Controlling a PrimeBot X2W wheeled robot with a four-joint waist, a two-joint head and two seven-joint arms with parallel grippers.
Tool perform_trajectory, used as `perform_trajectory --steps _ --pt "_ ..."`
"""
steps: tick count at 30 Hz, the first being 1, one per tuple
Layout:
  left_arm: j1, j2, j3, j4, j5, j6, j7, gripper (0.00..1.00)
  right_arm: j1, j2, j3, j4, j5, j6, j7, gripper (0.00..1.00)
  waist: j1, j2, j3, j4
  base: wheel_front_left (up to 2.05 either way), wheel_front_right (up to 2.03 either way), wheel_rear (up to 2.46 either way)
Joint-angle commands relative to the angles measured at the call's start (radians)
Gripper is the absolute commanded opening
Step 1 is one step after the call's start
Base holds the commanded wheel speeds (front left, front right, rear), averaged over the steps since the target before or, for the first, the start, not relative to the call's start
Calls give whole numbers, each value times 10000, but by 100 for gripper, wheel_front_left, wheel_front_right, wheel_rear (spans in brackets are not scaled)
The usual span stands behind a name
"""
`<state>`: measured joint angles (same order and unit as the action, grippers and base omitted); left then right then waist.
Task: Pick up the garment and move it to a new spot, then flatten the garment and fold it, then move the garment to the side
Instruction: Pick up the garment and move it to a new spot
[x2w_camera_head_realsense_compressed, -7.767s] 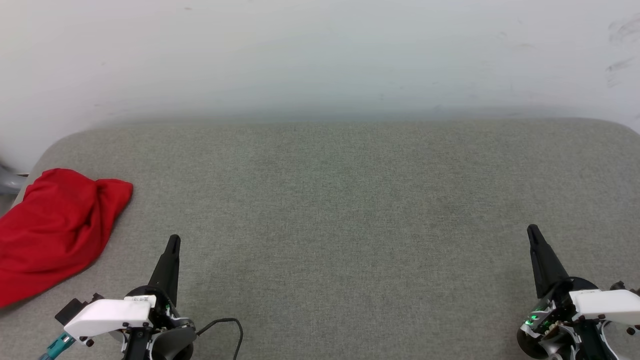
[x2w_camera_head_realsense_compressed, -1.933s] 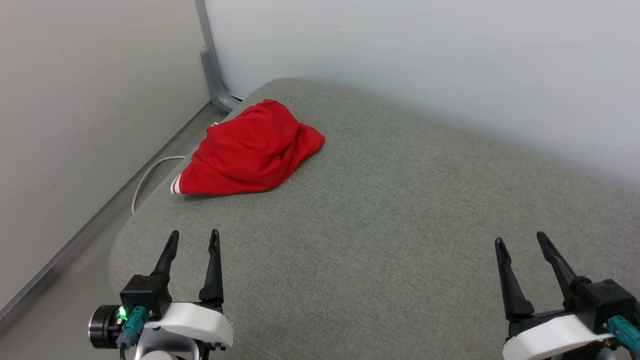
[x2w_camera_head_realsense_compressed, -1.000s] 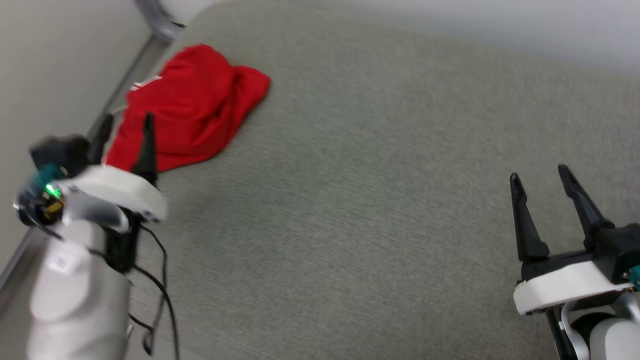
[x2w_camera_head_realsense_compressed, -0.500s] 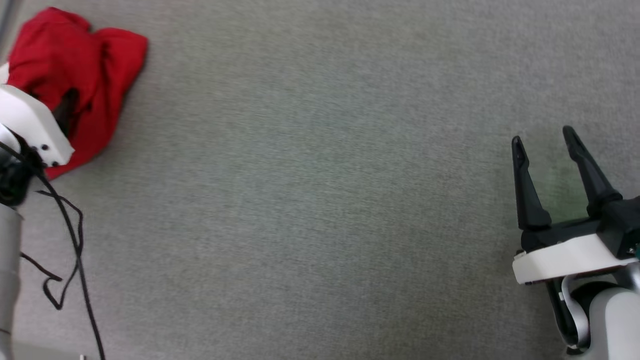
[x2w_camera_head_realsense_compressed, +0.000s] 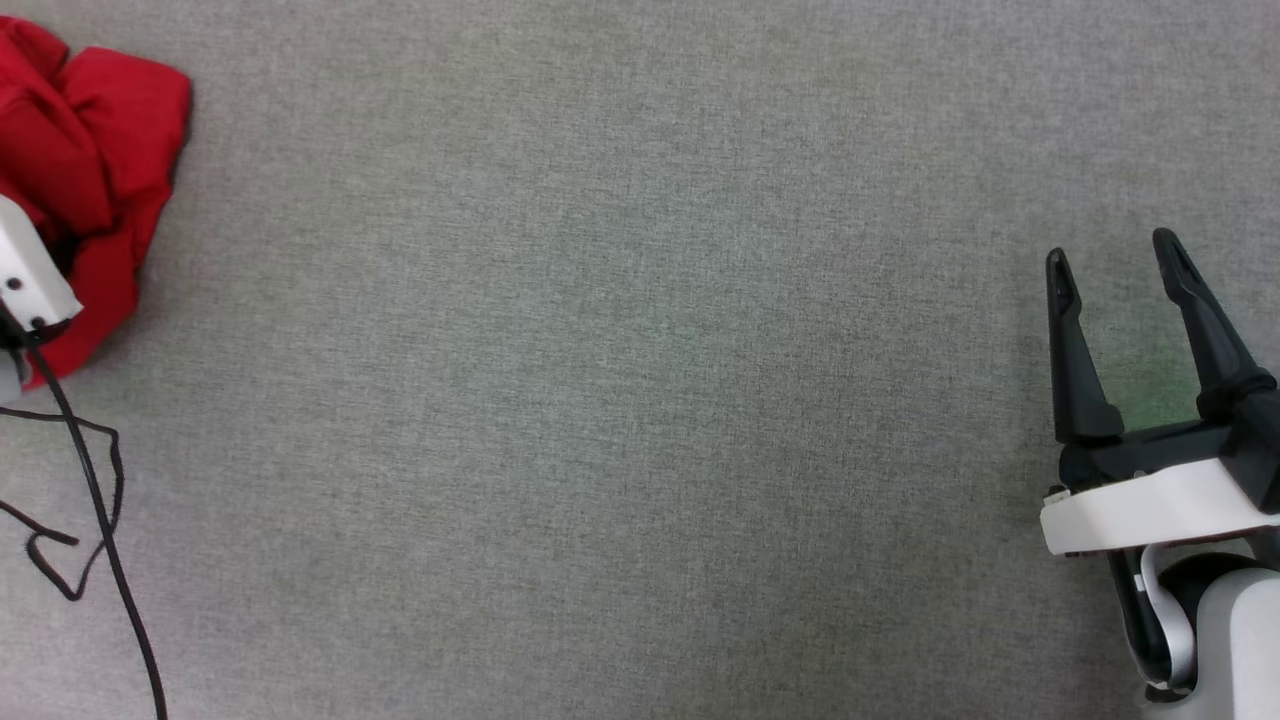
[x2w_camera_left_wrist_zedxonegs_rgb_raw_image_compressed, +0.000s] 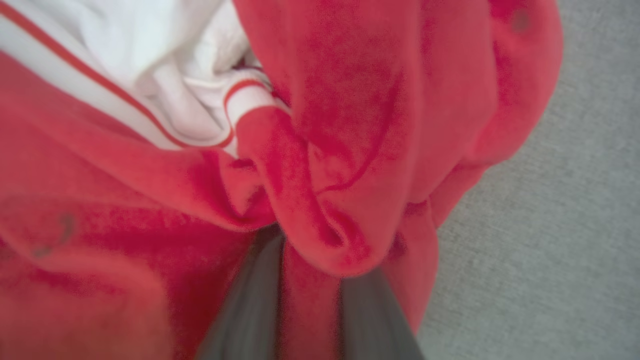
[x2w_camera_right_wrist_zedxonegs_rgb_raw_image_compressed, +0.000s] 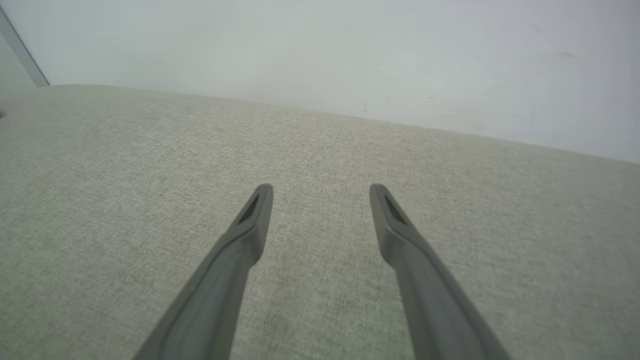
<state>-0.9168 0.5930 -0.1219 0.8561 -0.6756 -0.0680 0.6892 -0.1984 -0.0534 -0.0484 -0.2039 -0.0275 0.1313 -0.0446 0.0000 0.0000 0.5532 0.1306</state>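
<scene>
The first step, picking up the garment, is in hand. The bright red jersey shirt with white, red-striped trim (x2w_camera_head_realsense_compressed: 95, 130) lies bunched in a heap at the far left of the grey woven fabric surface (x2w_camera_head_realsense_compressed: 640, 400), on the robot's left.

The left gripper (x2w_camera_left_wrist_zedxonegs_rgb_raw_image_compressed: 310, 280) is buried in it. In the left wrist view a thick red fold sits between its two dark fingers, and the jaws stand narrow on either side of that fold. That view is blurred, so the pinch looks made but I cannot vouch that it is firm. The right gripper (x2w_camera_head_realsense_compressed: 1111, 247) hovers well apart at the right of the surface, its jaws wide and holding nothing.

The next move, as I judge it, calls for a secure hold on the fold, then a lift high enough that the trailing cloth clears the surface before it is carried toward open ground in the middle.

Count: one garment, one surface, two grippers with two fingers each.
</scene>
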Motion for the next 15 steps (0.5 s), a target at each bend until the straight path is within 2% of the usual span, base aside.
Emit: perform_trajectory --steps 1,6,15 --pt "512 -309 -250 199 198 144 -151 0 64 24 -38 -55 -21 -10 6 100 0 0 -126 66 0 0 0" --pt "518 -334 -434 -292 749 413 -1743 0 217 33 -85 113 23 -10 -95 100 0 0 -852 267 0 0 0" --pt "1123 -1224 -653 -472 1452 624 -5946 0 900 43 -368 546 538 -10 -247 100 0 0 -2648 785 0 0 0"
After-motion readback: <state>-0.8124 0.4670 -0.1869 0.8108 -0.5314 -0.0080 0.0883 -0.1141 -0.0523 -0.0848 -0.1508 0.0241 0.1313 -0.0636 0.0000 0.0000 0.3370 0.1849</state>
